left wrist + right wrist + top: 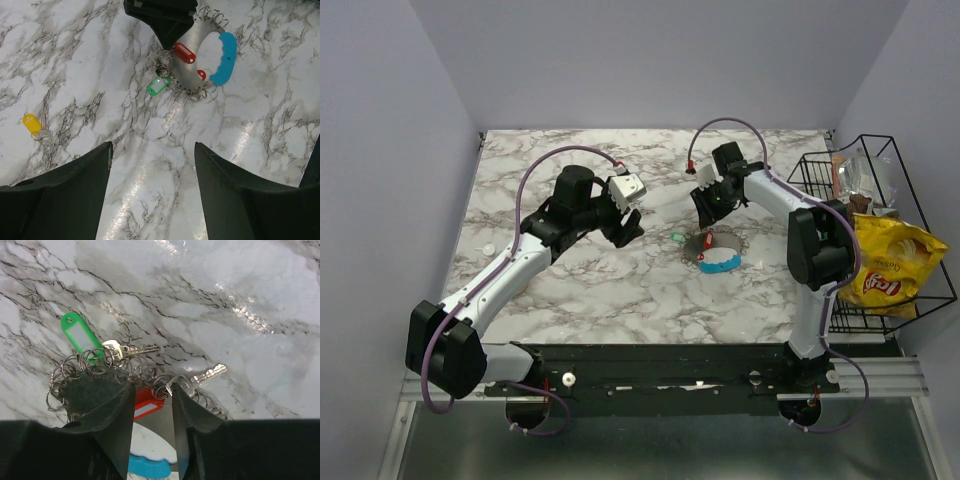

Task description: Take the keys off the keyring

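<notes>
Three coloured keys are showing. The green key [158, 86] and red key [184, 52] are hanging on the keyring [192, 60]. The yellow key [31, 122] is lying loose on the table [620, 290], well to the left of the ring.

- Keyring is lying flat, right of centre, with its blue part on the near side and its fringe of small wire loops facing left and far.
- Right gripper [152, 390] is sitting directly over that fringe, fingers parted and straddling the red key's tag. The tag is running across the gap, not along it. Cannot tell whether the pads are touching it.
- Green key is sticking out on the ring's left side, just beside the right fingers, its blade lying along the fringe.
- Left gripper [152, 150] is hovering wide open and empty, left of the ring and well apart from it.

Judgement: the right arm is by far the nearer, so the next pick is falling to it. The red key is between its fingers, and the green key just to the left is the alternative. The wire loops are crowding close, so closing here is risking a pinch on a neighbouring loop.
</notes>
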